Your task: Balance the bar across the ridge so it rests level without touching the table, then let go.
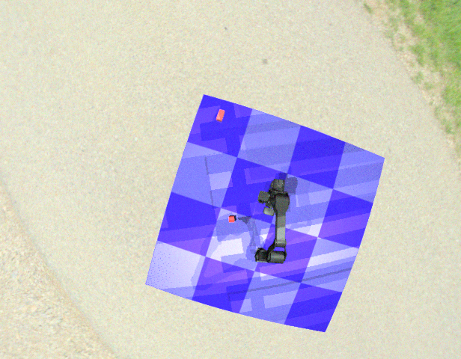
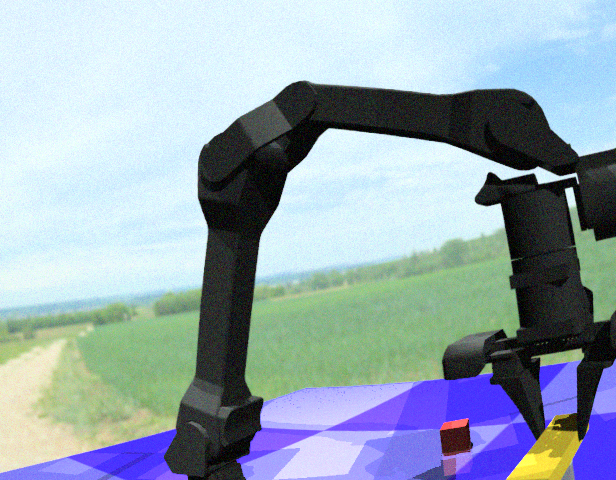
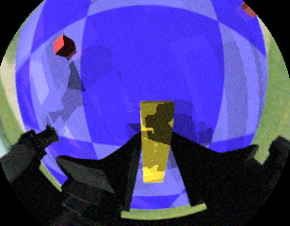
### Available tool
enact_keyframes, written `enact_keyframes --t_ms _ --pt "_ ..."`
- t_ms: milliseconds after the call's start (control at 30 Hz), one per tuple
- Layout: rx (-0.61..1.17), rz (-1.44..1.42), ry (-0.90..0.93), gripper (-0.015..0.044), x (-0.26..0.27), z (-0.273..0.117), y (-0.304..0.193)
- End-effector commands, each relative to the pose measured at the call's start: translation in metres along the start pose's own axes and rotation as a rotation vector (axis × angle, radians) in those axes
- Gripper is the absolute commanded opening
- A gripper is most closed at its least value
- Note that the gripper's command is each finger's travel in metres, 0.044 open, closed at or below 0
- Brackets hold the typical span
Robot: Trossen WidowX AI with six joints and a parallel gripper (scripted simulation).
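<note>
Reading the gripper (image 1: 266,197) (image 2: 561,437) (image 3: 155,135): fingers point down, one on each side of the yellow bar (image 2: 543,459) (image 3: 152,162), partly closed around its width. Can't tell if they're clamping it or just loose against its sides; any hairline gap is too small to make out.

Bar location: between the fingertips in exterior and wrist. Exterior crops its near end at the bottom edge. Top view hides it under the arm (image 1: 280,224) (image 2: 391,108). Dark shadow patches break up its upper face, so edges there are hard to read.

Ridge: can't identify it. Exterior has a pale sliver under the bar at the bottom edge, too cropped to name. So level and table clearance can't be confirmed.

Table (image 1: 176,262) (image 2: 401,408) (image 3: 150,47): blue and lilac checks, streaked with shadows and reflections that muddy contact lines.

One red block (image 1: 231,218) (image 2: 455,436) (image 3: 65,46) sits on the table, well apart from the bar. A second red block (image 1: 220,114) (image 3: 249,9) lies near a table corner, cut off at the rim of the wrist view.

Exterior also crops the wrist joint on the right and the arm's foot at the bottom. Fingertips are hidden from above.
</note>
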State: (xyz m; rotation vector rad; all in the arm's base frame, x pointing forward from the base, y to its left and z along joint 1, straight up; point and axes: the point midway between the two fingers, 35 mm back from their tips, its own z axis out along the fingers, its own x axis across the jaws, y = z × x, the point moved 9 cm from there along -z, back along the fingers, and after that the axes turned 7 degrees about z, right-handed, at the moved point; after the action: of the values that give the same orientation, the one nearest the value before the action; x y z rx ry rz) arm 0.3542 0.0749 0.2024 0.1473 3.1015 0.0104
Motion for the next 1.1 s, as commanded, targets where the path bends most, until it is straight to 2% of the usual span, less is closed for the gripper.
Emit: enact_keyframes --t_ms 0,1067 --pt "0.000 0.000 0.000 0.0167 0.0000 0.0000 0.0000" --pt "0.000 0.000 0.000 0.0185 0.0000 0.0000 0.0000"
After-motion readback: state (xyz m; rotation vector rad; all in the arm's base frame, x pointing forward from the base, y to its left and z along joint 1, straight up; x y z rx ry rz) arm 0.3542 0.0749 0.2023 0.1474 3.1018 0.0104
